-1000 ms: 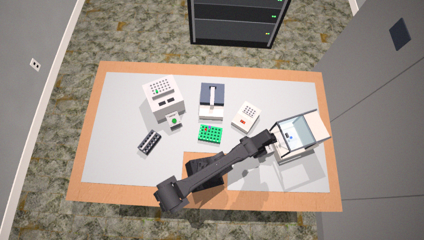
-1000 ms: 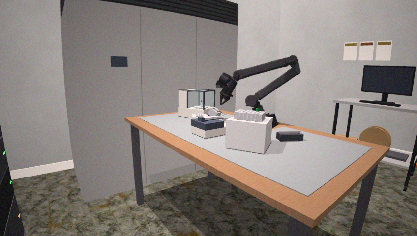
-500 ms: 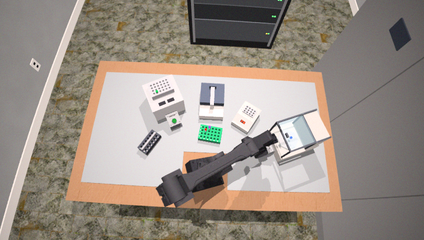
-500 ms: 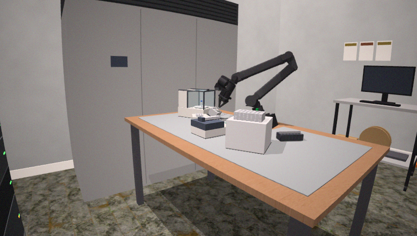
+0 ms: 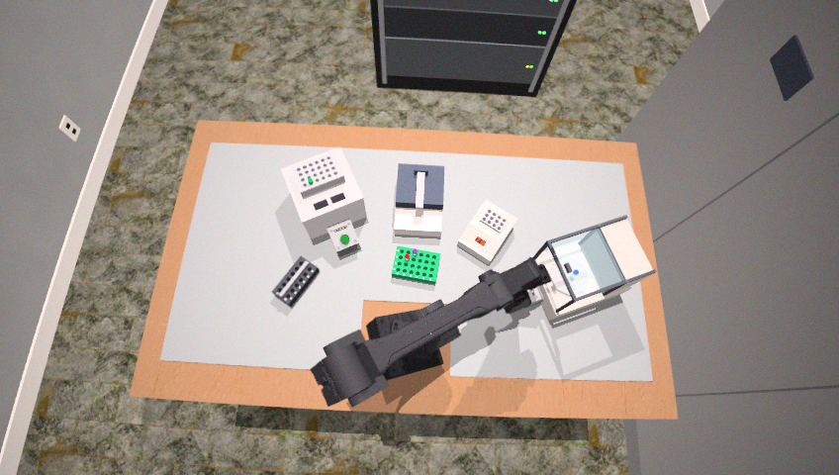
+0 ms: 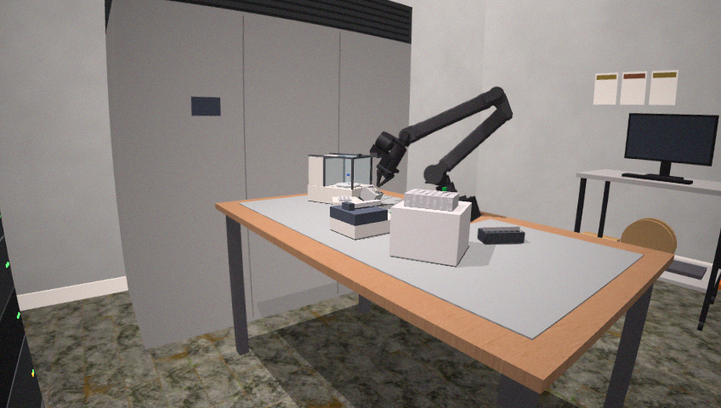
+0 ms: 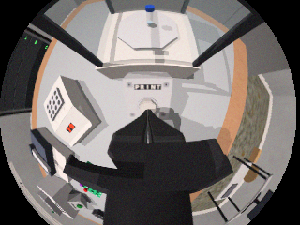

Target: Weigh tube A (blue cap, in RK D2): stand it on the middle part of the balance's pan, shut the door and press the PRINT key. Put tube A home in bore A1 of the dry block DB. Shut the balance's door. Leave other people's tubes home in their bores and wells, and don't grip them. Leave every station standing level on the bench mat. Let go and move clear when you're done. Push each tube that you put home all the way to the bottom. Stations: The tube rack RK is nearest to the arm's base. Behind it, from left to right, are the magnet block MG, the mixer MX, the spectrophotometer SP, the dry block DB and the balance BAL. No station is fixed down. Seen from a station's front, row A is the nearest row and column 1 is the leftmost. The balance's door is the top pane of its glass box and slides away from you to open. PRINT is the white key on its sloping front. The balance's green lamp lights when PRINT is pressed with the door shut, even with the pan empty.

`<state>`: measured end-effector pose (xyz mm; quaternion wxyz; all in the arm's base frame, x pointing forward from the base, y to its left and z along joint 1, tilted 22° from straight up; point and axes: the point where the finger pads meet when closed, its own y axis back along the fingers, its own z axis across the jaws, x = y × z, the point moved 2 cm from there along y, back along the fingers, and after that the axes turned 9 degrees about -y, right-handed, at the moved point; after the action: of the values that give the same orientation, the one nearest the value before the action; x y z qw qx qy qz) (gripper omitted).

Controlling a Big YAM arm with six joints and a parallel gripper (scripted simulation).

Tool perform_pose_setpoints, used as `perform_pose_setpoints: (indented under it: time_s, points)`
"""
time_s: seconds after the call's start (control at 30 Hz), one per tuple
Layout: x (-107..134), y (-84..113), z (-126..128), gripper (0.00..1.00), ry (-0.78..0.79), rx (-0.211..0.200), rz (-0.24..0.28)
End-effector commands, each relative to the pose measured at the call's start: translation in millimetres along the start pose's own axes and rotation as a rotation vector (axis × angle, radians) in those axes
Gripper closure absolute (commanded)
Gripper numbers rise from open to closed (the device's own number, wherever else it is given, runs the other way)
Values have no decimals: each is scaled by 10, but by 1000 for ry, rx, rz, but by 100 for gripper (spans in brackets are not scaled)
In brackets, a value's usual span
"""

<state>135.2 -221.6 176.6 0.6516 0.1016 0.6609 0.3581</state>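
One blue-capped tube (image 7: 150, 9) upright on octagonal pan (image 7: 141, 37); matte black gripper (image 7: 148, 114) pinched closed, empty, over round white key (image 7: 146, 105).

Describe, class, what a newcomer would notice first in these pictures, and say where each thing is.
The dark arm reaches from the bench's near edge to the balance at the right end of the mat, its shut, empty gripper poised over the white PRINT key on the sloping front. Inside the glass box a blue-capped tube stands on the pan. The green tube rack in front of the arm's base catches the eye next.
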Motion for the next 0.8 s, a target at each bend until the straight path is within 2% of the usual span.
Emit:
perform_pose_setpoints:
  time_s: [0.0, 0.77]
  points:
    - [-17, -36, -18, 100, 7, 4, -5]
    - [-14, -170, -20, 100, 7, 4, -5]
